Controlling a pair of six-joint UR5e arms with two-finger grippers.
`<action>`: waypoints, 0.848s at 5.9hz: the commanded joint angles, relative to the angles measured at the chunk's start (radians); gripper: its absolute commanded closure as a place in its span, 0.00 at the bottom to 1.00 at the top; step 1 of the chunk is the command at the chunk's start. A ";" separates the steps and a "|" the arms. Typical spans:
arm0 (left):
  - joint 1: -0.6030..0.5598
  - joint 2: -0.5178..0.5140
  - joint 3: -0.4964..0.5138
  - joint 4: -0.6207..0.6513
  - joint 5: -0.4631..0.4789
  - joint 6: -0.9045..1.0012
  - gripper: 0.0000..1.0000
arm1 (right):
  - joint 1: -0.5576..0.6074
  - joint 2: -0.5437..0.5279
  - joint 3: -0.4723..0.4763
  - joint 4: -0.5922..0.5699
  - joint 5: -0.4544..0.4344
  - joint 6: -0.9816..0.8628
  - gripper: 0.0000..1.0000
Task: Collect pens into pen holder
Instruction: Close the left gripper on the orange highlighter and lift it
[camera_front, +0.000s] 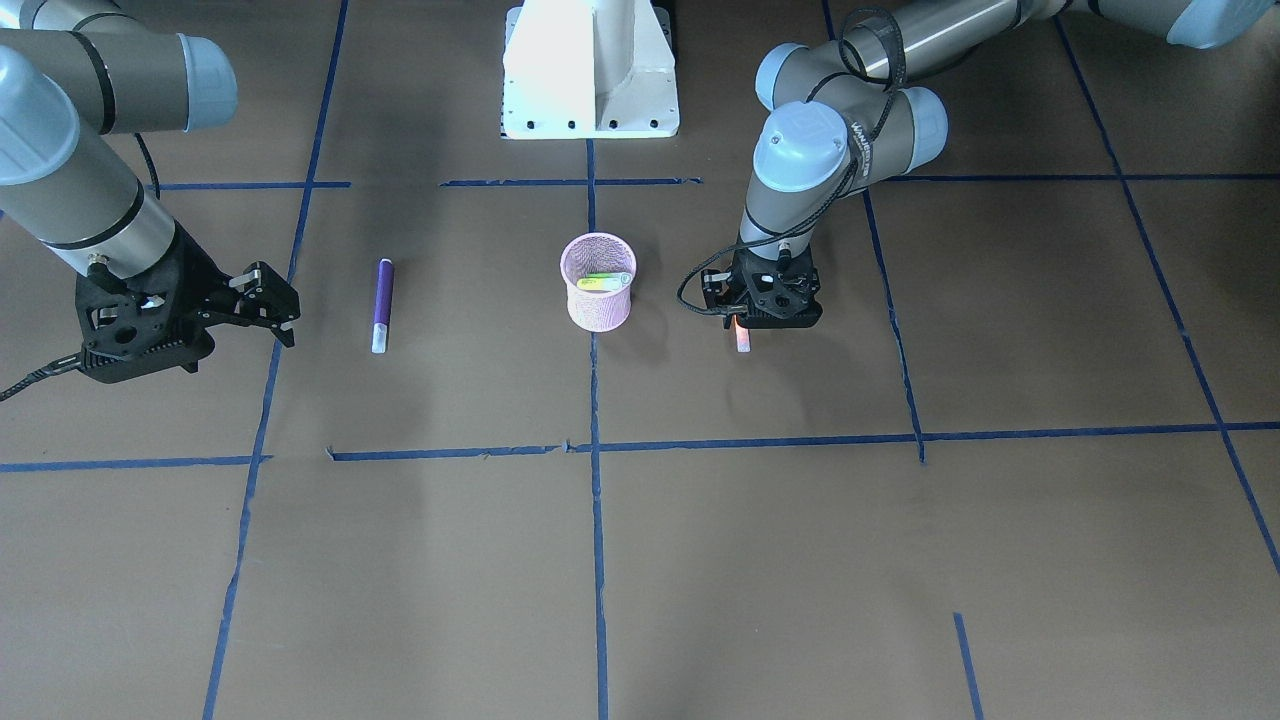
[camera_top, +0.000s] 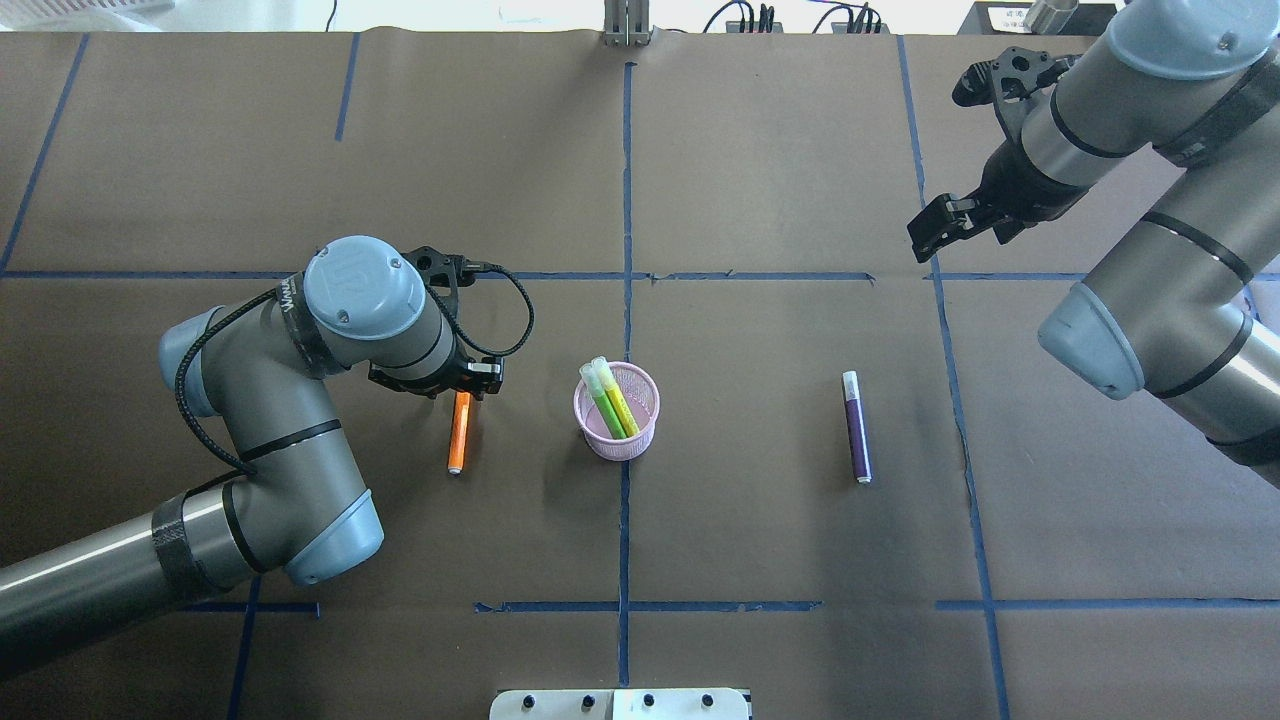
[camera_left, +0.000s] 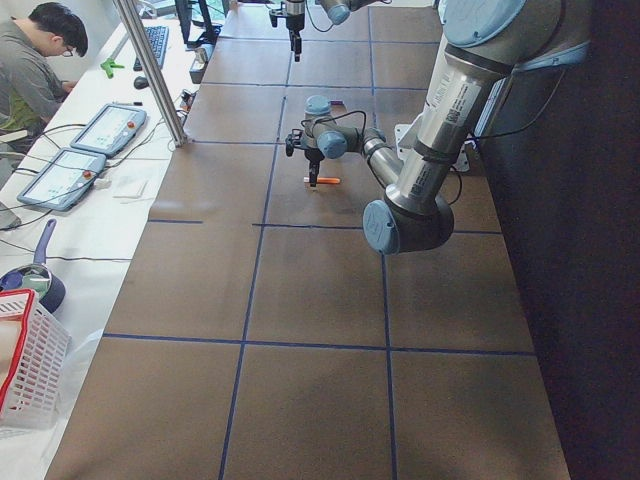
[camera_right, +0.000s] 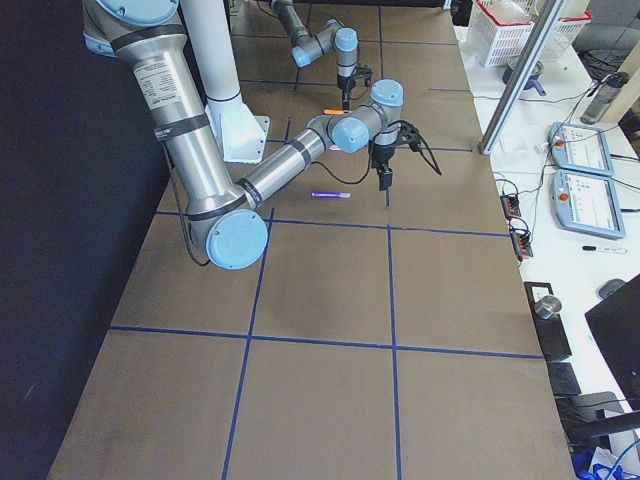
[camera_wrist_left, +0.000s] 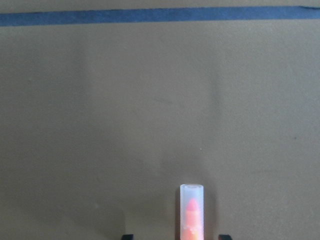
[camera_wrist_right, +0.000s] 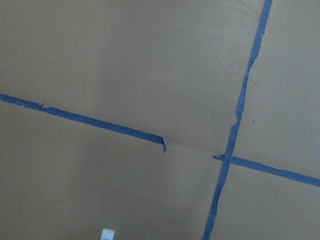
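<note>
Left claw (camera_top: 461, 392) is down at the orange pen (camera_top: 459, 432), open. The wrist cam shows a finger tip on either side of the pale cap with slack on both sides, so nothing is gripped yet. The pen lies flat on the worktop (camera_top: 760, 150). Its cap end is under the claw and the rest of the barrel runs out from the claw toward the robot's base.

The pen holder (camera_top: 617, 410) stands upright just off to the claw's side, toward the other arm. A green and a yellow pen are leaning inside it, and the overhead view looks like two sticks. The purple pen (camera_top: 856, 427) lies flat beyond the holder from this claw, well apart.

Right claw (camera_top: 935, 228) hangs open and empty, out past the purple pen and further from the base than it is.

My read is that the step in hand is closing on the orange pen. Notes for doing it clean:
- The pen sits slightly off-centre between the fingers in the wrist view, so close slowly and let it self-centre rather than skid.
- The grip is near one end, so the long free end will likely droop or swing on the lift. Squeeze firmly and lift straight up before moving sideways.
- Clear the holder rim with the low end, tip the pen toward vertical over the opening, and aim for the free side away from the green and yellow ones.
- Release low inside the rim — the cup looks light and could tip if knocked.
</note>
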 joint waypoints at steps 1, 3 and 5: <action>0.002 -0.003 0.006 0.001 0.000 0.000 0.58 | 0.000 0.000 0.000 0.000 -0.001 0.000 0.00; 0.002 -0.005 0.012 0.000 -0.002 0.000 0.58 | 0.000 0.000 0.000 0.000 0.000 0.000 0.00; 0.002 -0.005 0.014 0.000 -0.002 0.000 0.72 | 0.000 0.000 0.002 0.000 0.000 0.002 0.00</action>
